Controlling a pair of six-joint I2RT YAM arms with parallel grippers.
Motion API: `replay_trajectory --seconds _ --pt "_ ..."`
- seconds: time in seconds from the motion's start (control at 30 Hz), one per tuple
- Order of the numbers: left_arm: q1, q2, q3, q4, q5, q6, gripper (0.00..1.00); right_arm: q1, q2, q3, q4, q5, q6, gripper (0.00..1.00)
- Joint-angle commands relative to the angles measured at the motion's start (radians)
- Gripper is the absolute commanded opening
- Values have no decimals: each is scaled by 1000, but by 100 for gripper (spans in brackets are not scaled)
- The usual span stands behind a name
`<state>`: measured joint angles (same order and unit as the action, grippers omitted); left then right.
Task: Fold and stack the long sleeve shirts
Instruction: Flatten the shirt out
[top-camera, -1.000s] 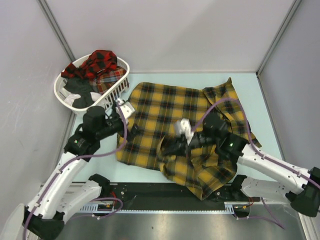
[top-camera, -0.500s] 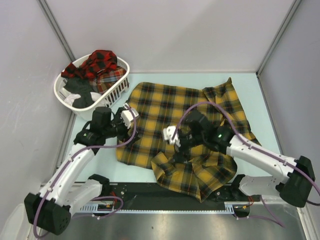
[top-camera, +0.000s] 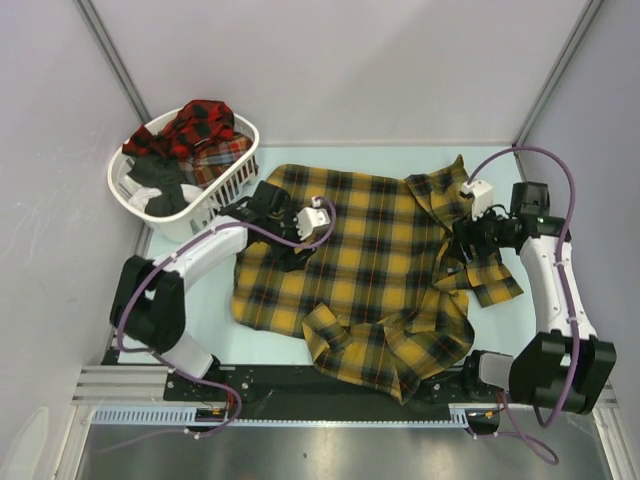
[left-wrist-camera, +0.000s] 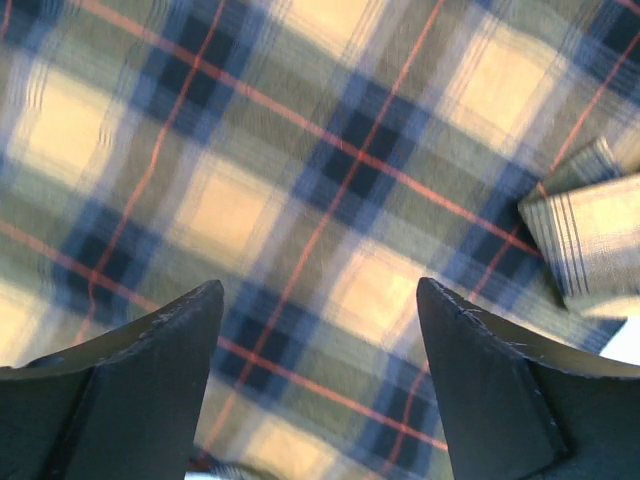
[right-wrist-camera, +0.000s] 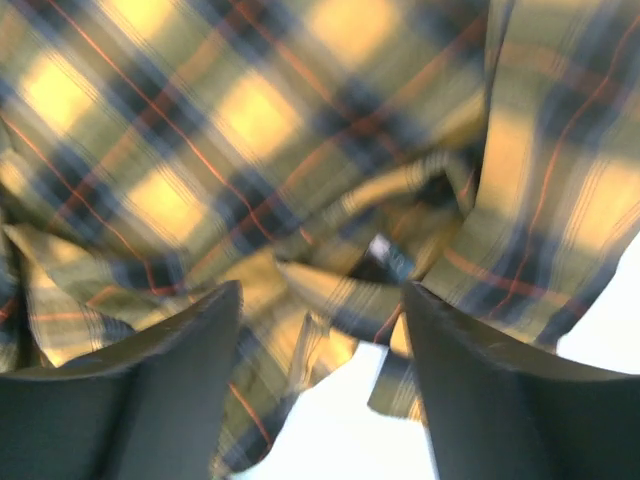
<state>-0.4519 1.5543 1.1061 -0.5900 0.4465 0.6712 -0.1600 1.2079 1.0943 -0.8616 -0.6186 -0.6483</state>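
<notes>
Where one yellow shirt (top-camera: 365, 240) lies spread, left gripper (top-camera: 293, 252) and right gripper (top-camera: 466, 243) hang over it, both released; one basket (top-camera: 228, 188) holds red plaid shirts (top-camera: 200, 120), count unclear.

One yellow shirt (top-camera: 365, 255), one laundry basket (top-camera: 222, 190)

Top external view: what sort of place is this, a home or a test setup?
Probably a lab robot cell: bare grey panel walls, two white arms bolted to an aluminium rail, and a mustard plaid shirt spread on a pale tabletop beside a white laundry basket.
</notes>
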Motion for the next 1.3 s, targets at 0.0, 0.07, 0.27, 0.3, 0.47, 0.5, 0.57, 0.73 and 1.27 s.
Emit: replay_trajectory --seconds 0.0,0.07,0.27,0.3,0.47,0.5,0.57,0.73,1.27 --pt "-27 88 116 6 1 10 81 40 76 -39 -24 146 22 57" --pt "-30 130 159 2 -15 -5 80 27 166 -19 -13 206 93 56" --pt "-25 145 147 19 -65 -7 80 -134 260 -24 76 342 142 65" --pt "-25 142 143 22 -66 -5 80 -147 297 -22 93 352 139 69" --pt "-24 142 126 44 -74 -5 80 -154 418 5 151 418 180 81" --pt "-22 147 127 45 -72 -5 81 -154 439 12 160 424 193 82" --pt "-16 150 129 48 -72 -5 81 -156 496 16 174 454 222 83" --pt "5 159 130 50 -69 -7 81 -187 581 27 216 488 222 65" --pt "44 204 181 44 -51 -56 78 -129 611 726 57 142 396 0"
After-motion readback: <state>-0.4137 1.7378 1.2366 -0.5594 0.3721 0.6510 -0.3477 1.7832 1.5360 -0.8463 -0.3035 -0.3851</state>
